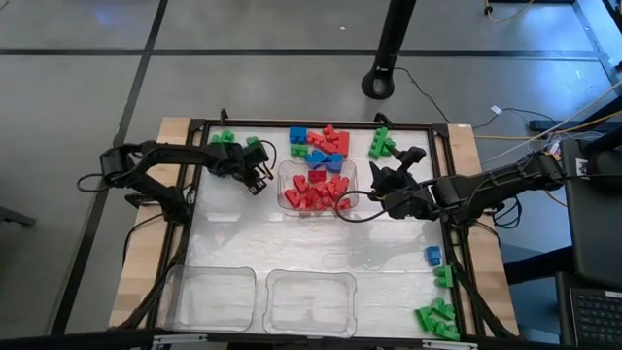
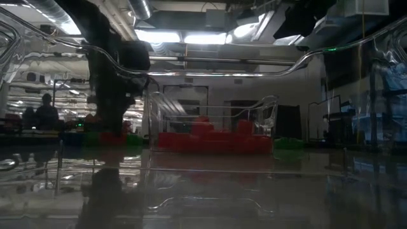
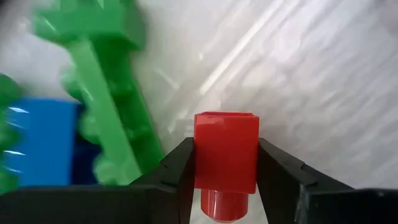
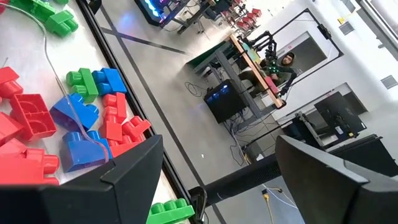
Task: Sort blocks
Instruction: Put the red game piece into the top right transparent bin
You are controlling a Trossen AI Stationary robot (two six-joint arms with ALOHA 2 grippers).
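Glossy white tabletop (image 3: 323, 74), chunky red block (image 3: 226, 152)

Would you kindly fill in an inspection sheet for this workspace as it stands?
Surface: white table, glossy.
Job's things: red blocks fill the middle tray; mixed pile behind it; green blocks at the near right corner.
Clutter: two empty trays at the near edge.
Tools: left tool grips a red block; right tool open beside the middle tray.
Cables: cable across the floor.
Surroundings: stand base; person at a far bench.
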